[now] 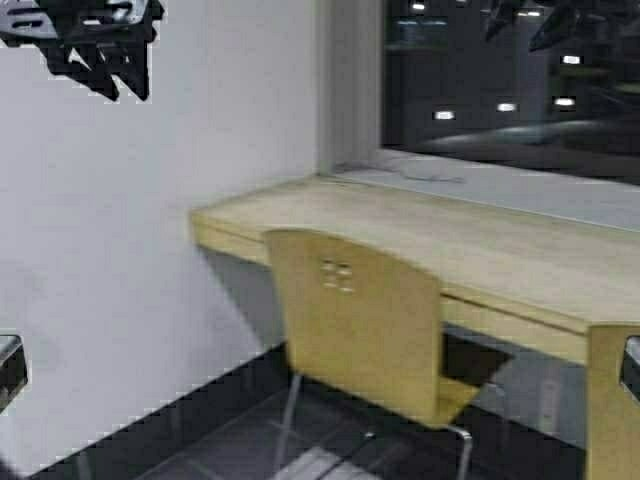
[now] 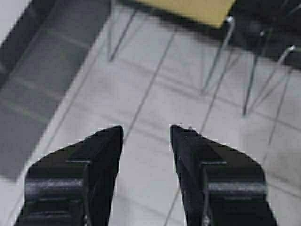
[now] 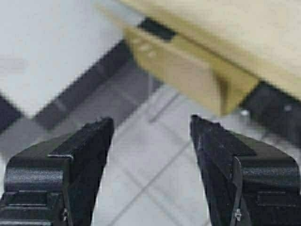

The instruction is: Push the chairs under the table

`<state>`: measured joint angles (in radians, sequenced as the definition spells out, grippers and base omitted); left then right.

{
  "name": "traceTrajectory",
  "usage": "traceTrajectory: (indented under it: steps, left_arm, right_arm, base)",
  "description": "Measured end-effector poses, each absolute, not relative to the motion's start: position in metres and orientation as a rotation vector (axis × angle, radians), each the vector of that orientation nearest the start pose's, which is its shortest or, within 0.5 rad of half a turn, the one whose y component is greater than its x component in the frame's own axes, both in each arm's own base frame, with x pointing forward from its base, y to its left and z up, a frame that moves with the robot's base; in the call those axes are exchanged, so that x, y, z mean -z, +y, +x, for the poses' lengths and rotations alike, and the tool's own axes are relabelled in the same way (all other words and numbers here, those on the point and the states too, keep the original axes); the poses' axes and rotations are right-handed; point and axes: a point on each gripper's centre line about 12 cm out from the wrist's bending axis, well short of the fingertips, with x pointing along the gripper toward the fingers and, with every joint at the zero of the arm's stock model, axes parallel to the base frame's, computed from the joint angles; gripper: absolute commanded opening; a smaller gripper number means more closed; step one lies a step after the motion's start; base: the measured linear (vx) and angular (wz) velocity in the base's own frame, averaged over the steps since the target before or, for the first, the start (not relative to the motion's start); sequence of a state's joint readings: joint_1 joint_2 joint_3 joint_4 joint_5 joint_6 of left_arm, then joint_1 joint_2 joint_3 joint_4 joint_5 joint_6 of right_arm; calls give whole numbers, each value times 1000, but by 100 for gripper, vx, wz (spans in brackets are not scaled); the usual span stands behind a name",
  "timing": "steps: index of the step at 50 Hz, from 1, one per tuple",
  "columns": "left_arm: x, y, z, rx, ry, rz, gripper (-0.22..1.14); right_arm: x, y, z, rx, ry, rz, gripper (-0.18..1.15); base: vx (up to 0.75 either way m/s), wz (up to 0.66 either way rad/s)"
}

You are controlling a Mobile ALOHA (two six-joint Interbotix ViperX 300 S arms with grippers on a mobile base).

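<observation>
A mustard-yellow chair (image 1: 360, 330) with small cutouts in its curved back stands in front of the long beige table (image 1: 480, 240), its seat partly under the front edge. A second yellow chair (image 1: 612, 410) shows at the right edge. In the right wrist view the first chair (image 3: 183, 75) lies beyond my open, empty right gripper (image 3: 151, 126), below the table (image 3: 225, 33). In the left wrist view my left gripper (image 2: 146, 134) is open and empty over floor tiles, short of the chair's seat (image 2: 197, 10) and chrome legs (image 2: 216, 56).
A white wall (image 1: 120, 250) with a dark skirting runs along the left, meeting the table's left end. A dark window (image 1: 510, 70) sits above a pale sill behind the table. Grey floor tiles (image 2: 141, 94) lie between me and the chairs.
</observation>
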<state>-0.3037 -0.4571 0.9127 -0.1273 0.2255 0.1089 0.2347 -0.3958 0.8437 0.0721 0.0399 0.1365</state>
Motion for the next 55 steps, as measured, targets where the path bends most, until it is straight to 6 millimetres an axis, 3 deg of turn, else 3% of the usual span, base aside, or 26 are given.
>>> traceTrajectory:
  steps: [13,25,37,55]
  left_arm:
    - [-204,-88,271,312,698,92,75]
    - [-205,-88,273,308,684,86,75]
    - [-205,-89,272,313,686,84,75]
    - [-208,-88,271,311,692,83,75]
  right_arm:
    - [-232,75,310,-180,538,139,87]
    - [-230,76,313,-178,547,140,87]
    - [-219,74,316,-165,582,147,87]
    - [-220,77,317,-165,603,161,87]
  base:
    - [-31,40]
    - [-38,31]
    - [-31,-1]
    - [-30,-22]
